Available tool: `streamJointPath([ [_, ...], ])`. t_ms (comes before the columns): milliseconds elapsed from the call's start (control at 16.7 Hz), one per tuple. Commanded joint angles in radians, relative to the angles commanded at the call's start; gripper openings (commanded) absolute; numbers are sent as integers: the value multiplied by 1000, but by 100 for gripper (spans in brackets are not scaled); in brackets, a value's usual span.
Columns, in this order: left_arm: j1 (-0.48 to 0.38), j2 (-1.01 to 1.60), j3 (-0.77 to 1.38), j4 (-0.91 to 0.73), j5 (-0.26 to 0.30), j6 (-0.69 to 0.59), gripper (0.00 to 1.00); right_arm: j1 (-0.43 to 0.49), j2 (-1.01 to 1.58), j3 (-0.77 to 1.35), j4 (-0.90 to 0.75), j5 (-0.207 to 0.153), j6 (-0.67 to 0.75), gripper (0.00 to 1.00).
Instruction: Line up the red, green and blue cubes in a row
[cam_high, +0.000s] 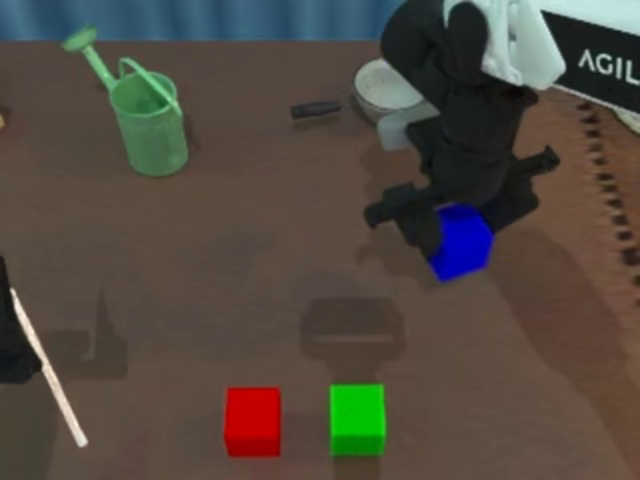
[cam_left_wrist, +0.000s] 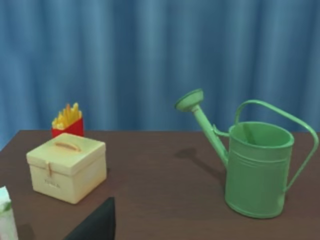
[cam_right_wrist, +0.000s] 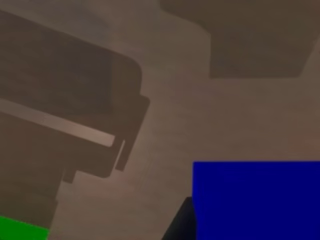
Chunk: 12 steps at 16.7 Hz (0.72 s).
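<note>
— Green first: what sits at the far left?

— Only the pale green plastic watering can (cam_high: 150, 118), far back from the bright red cube (cam_high: 252, 421), and my left arm parked at the table's left edge, beside and left of that red cube. Its gripper is partly in view.

— And the row itself?

— The plain bright green cube (cam_high: 357, 419) rests just right of the red cube, a small gap between them, both flat on the brown wooden table (cam_high: 200, 300).

— Then the deep blue cube (cam_high: 460, 241)?

— It's behind and to the right of the red cube, seemingly lifted off the table. My right gripper (cam_high: 455, 215) is pinching it from above, black fingers pressed to its sides.

— What might spoil this?

— I judge the main risk is misplacing it: lowered too near, it could nudge the green cube out of line; released tilted or high, it may tumble and break the row.

— Anything else?

— A loose pinch could let it slip during the carry.
</note>
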Motion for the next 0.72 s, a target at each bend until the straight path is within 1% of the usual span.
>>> streamJointPath([
  [180, 0, 0, 0, 0, 0, 0, 100, 95, -142, -214, 55, 3, 258, 0],
  [360, 0, 0, 0, 0, 0, 0, 100, 177, -273, -396, 110, 8, 464, 0],
  [540, 0, 0, 0, 0, 0, 0, 100, 230, -365, -504, 150, 14, 576, 0],
  [720, 0, 0, 0, 0, 0, 0, 100, 241, -385, -525, 159, 15, 598, 0],
])
